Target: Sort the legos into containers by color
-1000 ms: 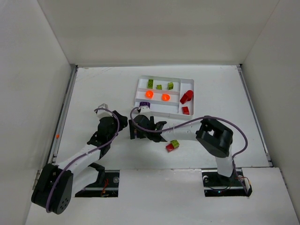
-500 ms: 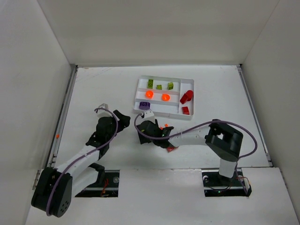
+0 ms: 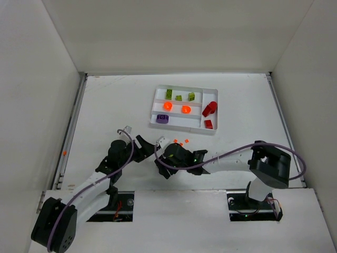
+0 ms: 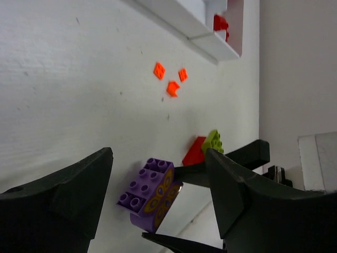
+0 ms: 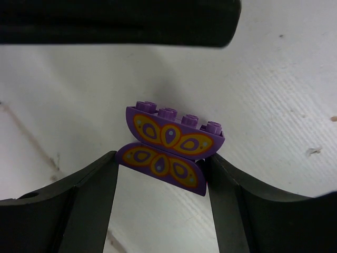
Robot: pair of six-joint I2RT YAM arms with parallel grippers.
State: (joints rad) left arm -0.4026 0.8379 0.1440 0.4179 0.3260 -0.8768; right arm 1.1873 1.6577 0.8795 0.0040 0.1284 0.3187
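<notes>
A purple butterfly-printed lego [image 5: 168,142] made of two stacked pieces is held off the table, and my right gripper [image 5: 161,161] is shut on its lower piece. In the left wrist view the same purple lego [image 4: 152,192] hangs between the wide-apart fingers of my left gripper [image 4: 158,163], which is open and not touching it. Both grippers meet near the table's front, left gripper [image 3: 147,149] and right gripper [image 3: 159,159]. The white tray [image 3: 181,128] holds green legos [image 3: 179,97], orange legos [image 3: 186,109], a purple lego [image 3: 162,118] and red legos [image 3: 209,109].
Three tiny orange pieces [image 4: 171,79] lie on the table between the grippers and the tray; the top view also shows these orange pieces [image 3: 180,141]. A red brick [image 4: 196,153] and a lime green brick [image 4: 213,141] lie beside the right arm. White walls enclose the table.
Both grippers have pulled back from the tray toward the near edge. The right jaws closed on the purple butterfly lego while the left jaws opened wider and came toward it.
</notes>
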